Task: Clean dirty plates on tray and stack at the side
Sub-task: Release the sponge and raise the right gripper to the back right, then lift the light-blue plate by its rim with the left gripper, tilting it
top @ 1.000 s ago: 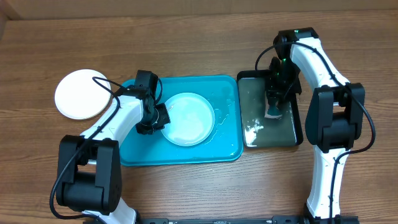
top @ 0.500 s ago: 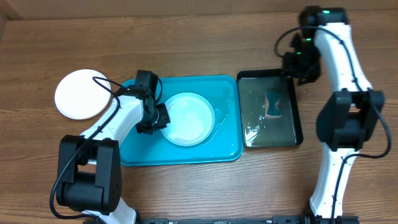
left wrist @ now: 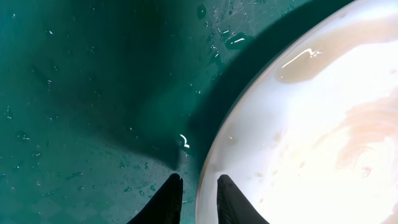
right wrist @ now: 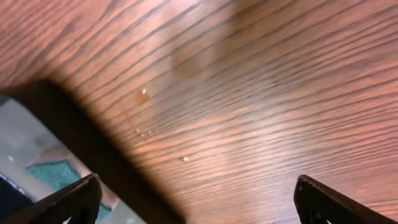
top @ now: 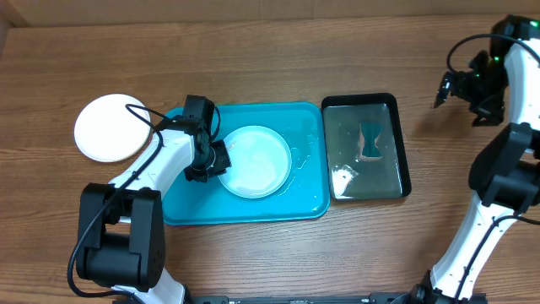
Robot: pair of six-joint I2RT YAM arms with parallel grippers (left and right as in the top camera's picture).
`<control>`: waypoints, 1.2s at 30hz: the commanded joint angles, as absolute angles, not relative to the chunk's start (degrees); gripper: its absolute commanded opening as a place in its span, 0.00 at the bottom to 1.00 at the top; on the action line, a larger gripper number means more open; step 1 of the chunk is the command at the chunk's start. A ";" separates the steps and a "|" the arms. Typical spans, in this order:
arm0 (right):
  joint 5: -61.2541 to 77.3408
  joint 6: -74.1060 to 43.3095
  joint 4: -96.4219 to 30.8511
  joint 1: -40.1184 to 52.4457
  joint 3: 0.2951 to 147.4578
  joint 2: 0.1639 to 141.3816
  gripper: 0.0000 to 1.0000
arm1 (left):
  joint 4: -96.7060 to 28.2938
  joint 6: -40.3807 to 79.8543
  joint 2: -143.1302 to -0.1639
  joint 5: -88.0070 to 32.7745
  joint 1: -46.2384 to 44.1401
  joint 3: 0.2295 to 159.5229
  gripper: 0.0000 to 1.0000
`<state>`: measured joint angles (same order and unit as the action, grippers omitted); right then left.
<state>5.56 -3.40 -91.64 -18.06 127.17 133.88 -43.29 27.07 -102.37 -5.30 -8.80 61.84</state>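
Light blue plate (top: pixel 256 160) is found in the turquoise tray (top: pixel 253 211); its left rim is straddled by the left tool (left wrist: pixel 199 180), grip can't be told; right tool (right wrist: pixel 198 180) is splayed wide, held over the desk (top: pixel 253 51) right of the black tray (top: pixel 365 98).

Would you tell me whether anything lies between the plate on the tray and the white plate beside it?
No loose object does. Only the tray's raised rim and the left arm itself lie between the plate and the white plate.
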 commanded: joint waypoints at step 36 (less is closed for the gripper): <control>5.61 -3.46 -75.00 -18.98 128.22 132.57 1.00 | -56.62 20.12 -101.86 -5.34 -7.07 80.86 0.04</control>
